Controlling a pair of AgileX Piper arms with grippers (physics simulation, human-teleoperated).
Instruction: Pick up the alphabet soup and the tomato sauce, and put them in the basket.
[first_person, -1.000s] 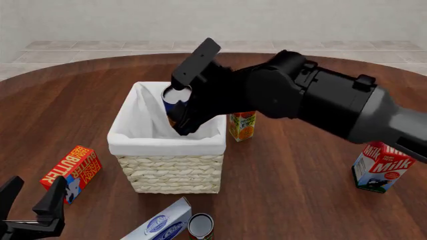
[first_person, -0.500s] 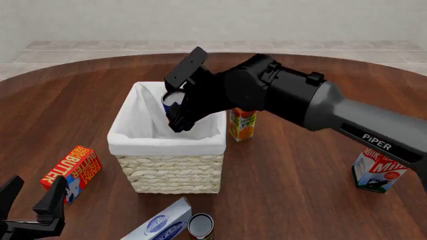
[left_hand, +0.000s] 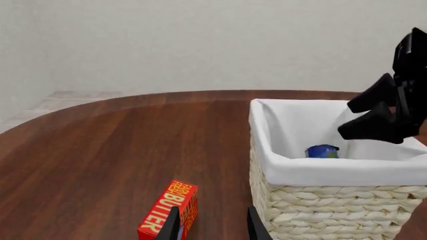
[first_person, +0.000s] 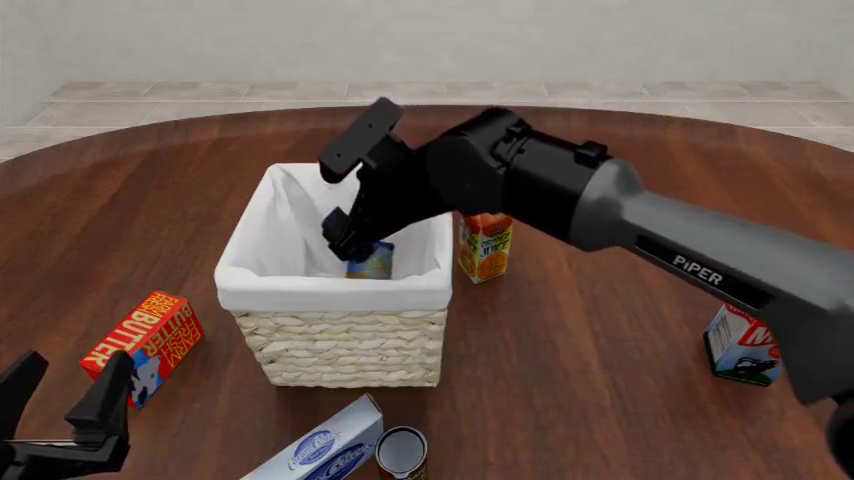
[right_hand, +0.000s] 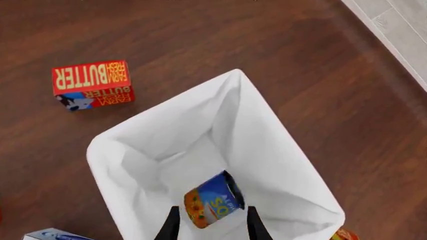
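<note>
- The right gripper (first_person: 344, 200) hung over the open top of the basket (first_person: 334, 288), its fingers spread apart with nothing between them.
- Straight beneath it, the alphabet soup (right_hand: 213, 199) lay inside the basket on the white liner, tipped onto its side, free of the fingers; the front view caught it as a blue and orange patch (first_person: 370, 261) below the fingertips.
- From the left wrist view only the blue top of that can (left_hand: 323, 151) showed above the folded cloth rim (left_hand: 340, 171).
- The right arm (first_person: 627, 225) reached in from the right side across the table (first_person: 587, 360).
- An orange juice carton (first_person: 485, 247) stood just beside the basket's right wall, partly behind the arm.
- A milk carton (first_person: 743, 348) stood well apart on the right.
- The left gripper (first_person: 60, 415) sat low at the near left corner, fingers parted and holding nothing.
- A red butter box (first_person: 144, 345) lay near it, left of the basket.
- The tomato sauce (first_person: 400, 454) stood upright at the near edge, in front of the basket, touching or just beside a blue and white box (first_person: 324, 446).
</note>
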